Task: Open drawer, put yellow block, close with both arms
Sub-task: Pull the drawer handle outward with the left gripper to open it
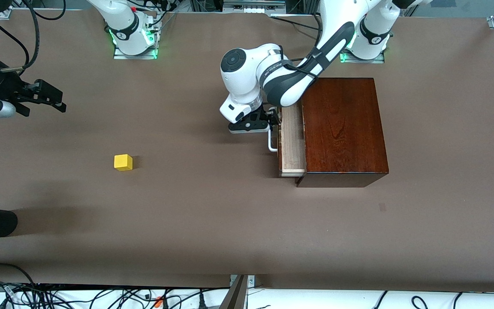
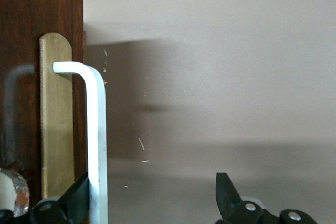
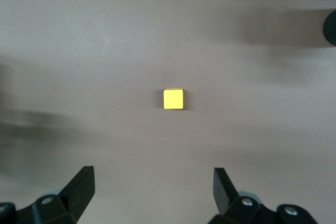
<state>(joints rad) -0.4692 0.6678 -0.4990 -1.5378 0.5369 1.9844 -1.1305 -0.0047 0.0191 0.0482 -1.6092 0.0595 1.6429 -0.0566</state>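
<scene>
The small bright yellow cube (image 1: 123, 162) sits alone on the brown table (image 1: 212, 223) toward the right arm's end, well apart from the wooden box.

The left arm's black two-finger gripper (image 1: 272, 119) is at the white U-shaped bar handle (image 1: 271, 143) of the drawer. In the left wrist view its fingers (image 2: 228, 192) are spread wide, and the handle's bar (image 2: 97, 145) runs just inside one finger, touching or very nearly touching it, with open space between the bar and the other finger. Nothing is clamped. Just beside this gripper, the drawer's dark reddish-brown front (image 2: 26, 77) carries a pale wooden strip (image 2: 56, 119) under the handle. The pale light-wood drawer tray (image 1: 292, 141) is pulled partly out of the glossy dark mahogany box (image 1: 343, 128), which lies on the side of the gripper toward the left arm's end of the table.

The right arm's black gripper (image 1: 60, 103) hangs in the air over the table at the right arm's end, and its fingers (image 3: 79, 190) stand wide apart, empty. In the right wrist view the yellow cube (image 3: 173, 99) lies on the bare table ahead of this gripper, centred between the fingers' lines but well clear of them.
</scene>
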